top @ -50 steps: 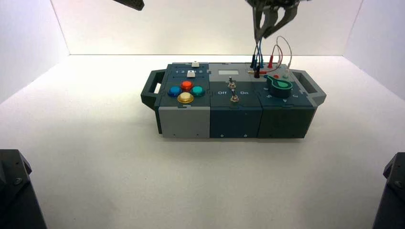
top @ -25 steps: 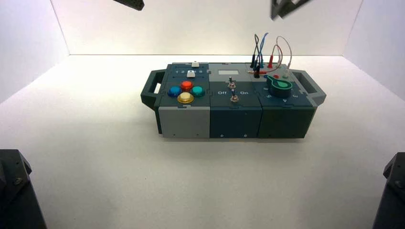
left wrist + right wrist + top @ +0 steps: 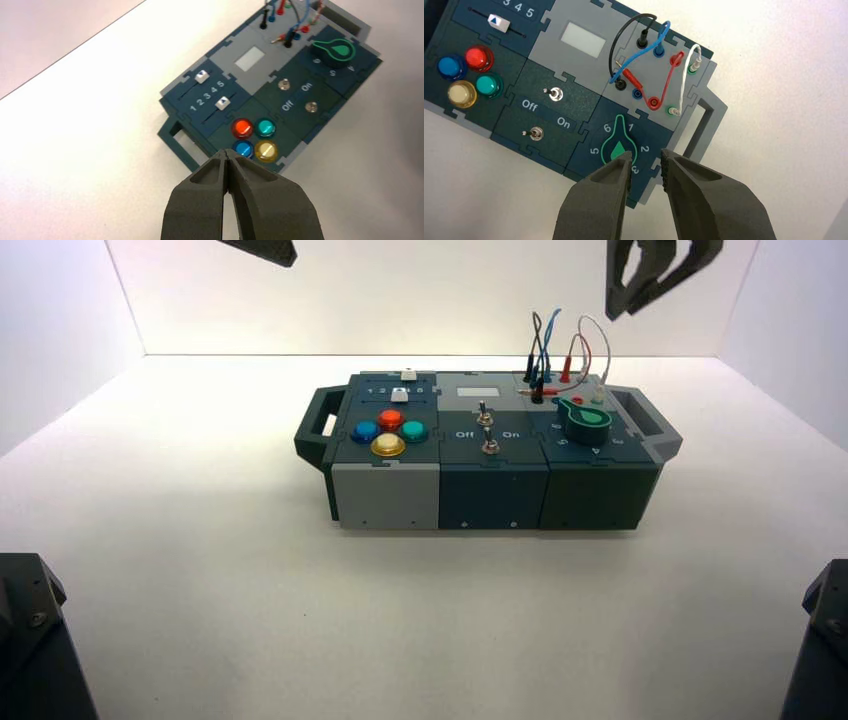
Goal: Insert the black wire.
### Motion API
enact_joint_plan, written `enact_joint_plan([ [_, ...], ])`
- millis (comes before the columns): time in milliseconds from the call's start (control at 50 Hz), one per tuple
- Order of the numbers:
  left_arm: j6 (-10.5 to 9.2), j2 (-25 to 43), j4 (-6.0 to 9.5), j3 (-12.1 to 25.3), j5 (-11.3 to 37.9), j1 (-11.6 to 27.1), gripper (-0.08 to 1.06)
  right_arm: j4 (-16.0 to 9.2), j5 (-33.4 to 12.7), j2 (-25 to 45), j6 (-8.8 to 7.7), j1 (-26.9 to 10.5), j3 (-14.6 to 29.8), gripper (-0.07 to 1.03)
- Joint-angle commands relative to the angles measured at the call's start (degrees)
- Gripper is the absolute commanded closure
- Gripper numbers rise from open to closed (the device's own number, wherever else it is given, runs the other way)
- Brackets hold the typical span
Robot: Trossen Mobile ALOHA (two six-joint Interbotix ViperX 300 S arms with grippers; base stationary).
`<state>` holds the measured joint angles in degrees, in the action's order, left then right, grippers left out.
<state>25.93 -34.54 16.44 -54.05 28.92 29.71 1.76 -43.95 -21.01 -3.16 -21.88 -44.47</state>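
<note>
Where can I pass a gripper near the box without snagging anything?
Free: the white floor in front of the box and beside both its handles. Crowded: the box's back right corner, where the black wire, blue, red and white leads loop up, below the right gripper.

The black wire [image 3: 624, 37] is a thin dark lead that arches in a loop above the grey wiring panel at the box's rear right corner. One slim black plug [image 3: 642, 39] stands upright in a socket just beside the blue plug, and the other black plug [image 3: 621, 85] sits in a socket nearer the green knob, beside a red plug.
</note>
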Motion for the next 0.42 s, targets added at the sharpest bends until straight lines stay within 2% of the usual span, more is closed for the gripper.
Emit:
enact_joint_plan([
  [20, 0.26, 0.1, 0.00, 0.4, -1.1, -0.5, 1.01, 0.2, 3.3, -2.4, -0.35, -0.1, -1.4, 0.63],
  [120, 0.26, 1.0, 0.00, 0.2, -1.1, -0.7, 1.01, 0.2, 5.1, -3.5, -0.44, -0.1, -2.9, 0.63],
  [420, 0.26, 1.4, 0.00, 0.1, -1.1, -0.7, 1.01, 0.2, 5.6, -3.5, -0.53, -0.1, -3.4, 0.63],
])
